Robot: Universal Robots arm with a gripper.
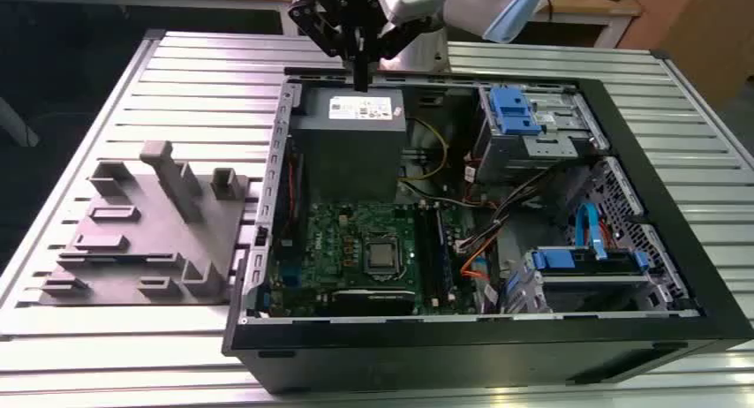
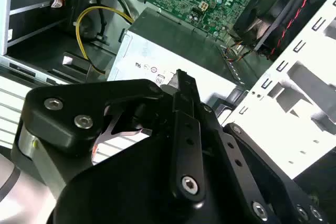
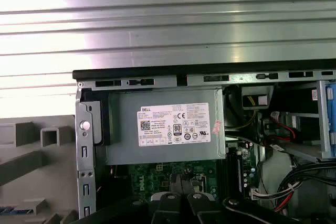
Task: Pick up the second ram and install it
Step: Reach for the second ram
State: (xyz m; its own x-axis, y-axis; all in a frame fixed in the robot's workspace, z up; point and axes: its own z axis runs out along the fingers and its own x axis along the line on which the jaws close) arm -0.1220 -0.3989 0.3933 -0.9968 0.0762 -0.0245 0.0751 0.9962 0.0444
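My gripper hangs at the far edge of the open computer case, just above the grey power-supply box. Its fingers are shut, pressed together, and I see nothing between them in the first wrist view or the second wrist view. The green motherboard with its long black slots lies nearer the case's front, past the box. The second ram is hidden; I cannot pick it out in the slots or elsewhere.
A grey fixture with upright posts stands on the slatted metal table at the exterior view's left of the case. Drive cages with blue latches and loose cables fill the case's other side. A yellow cable loops beside the power supply.
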